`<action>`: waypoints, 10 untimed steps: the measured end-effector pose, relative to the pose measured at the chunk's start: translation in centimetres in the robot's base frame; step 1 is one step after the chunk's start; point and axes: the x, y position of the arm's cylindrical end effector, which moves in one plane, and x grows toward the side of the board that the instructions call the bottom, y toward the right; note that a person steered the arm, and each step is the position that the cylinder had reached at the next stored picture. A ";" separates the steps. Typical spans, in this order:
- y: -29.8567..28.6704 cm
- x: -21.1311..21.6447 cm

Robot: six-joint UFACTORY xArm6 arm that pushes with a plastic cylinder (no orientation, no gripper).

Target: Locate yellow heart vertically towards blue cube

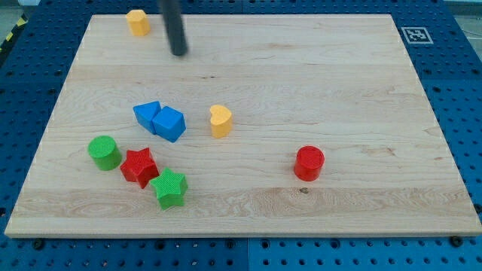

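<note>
The yellow heart (220, 120) lies near the board's middle, just right of the blue cube (169, 123). A second blue block (147, 114), wedge-like, touches the cube's left side. My tip (178, 53) is at the view's top left, well above and left of the heart and above the blue blocks, touching no block.
A yellow block (137, 22) sits at the top left near the board's edge. A green cylinder (103, 152), a red star (139, 166) and a green star (169, 188) cluster at the lower left. A red cylinder (309, 163) stands at the lower right.
</note>
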 end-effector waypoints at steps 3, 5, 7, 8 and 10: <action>12.8 17.1; 4.7 18.8; 0.9 9.4; -0.2 8.7; 2.3 14.1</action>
